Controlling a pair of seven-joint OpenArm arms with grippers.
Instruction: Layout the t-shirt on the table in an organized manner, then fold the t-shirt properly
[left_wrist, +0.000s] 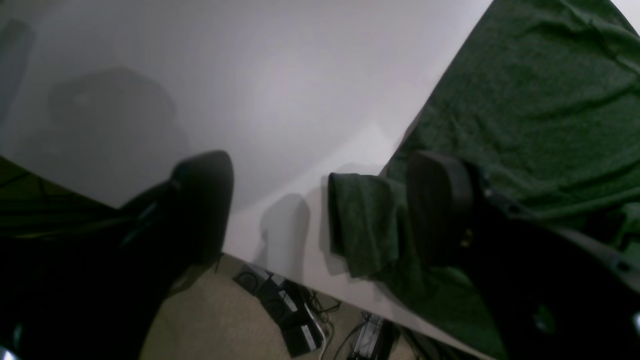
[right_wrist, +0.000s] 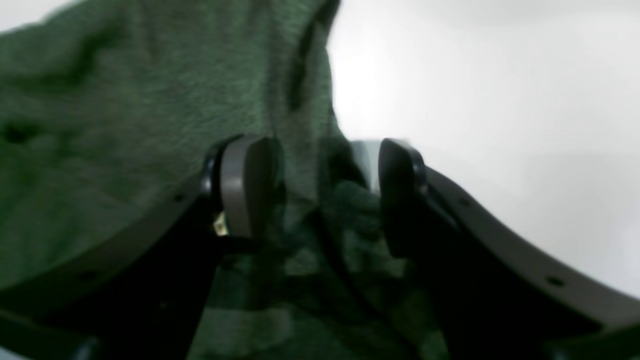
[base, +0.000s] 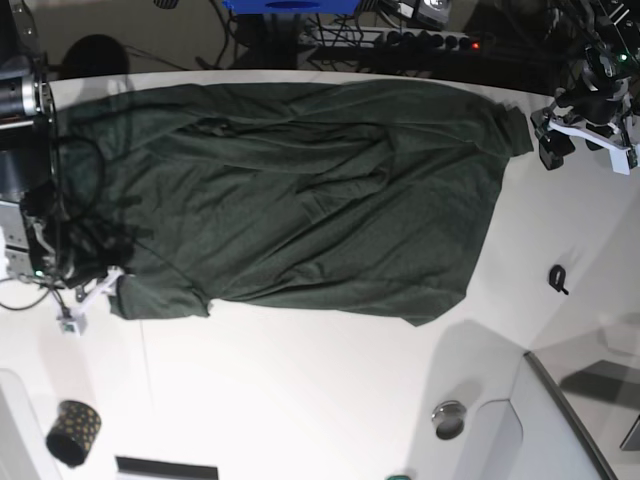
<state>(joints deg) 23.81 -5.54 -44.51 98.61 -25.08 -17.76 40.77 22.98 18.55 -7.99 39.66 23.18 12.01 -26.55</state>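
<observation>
Two arms flank one shirt (base: 300, 190), dark green, spread wide over the far half of the white table (base: 330, 390), rumpled with long diagonal creases, not folded. Its far edge runs along the table's curved far rim; one corner reaches the base view's right end, near the left gripper (base: 585, 135). Left gripper jaws stand wide apart, nothing between them; in the left wrist view (left_wrist: 320, 200) one finger (left_wrist: 205, 200) hangs over bare table at the rim, the other finger (left_wrist: 440, 200) sits against the shirt's edge, with a small flap of cloth draped beside it over the rim. Right gripper (right_wrist: 315, 195) sits at the shirt's opposite end, base view's left, low on the cloth (base: 95, 290); jaws parted to a middling gap, a bunched fold of shirt lying between the pads (right_wrist: 245, 185), view blurred, cannot tell if the pads press it. Elsewhere on the table: small black clip (base: 557, 277) right of the shirt, dark speckled cup (base: 73, 432) at near left, round metal inset (base: 449, 415) near front.
</observation>
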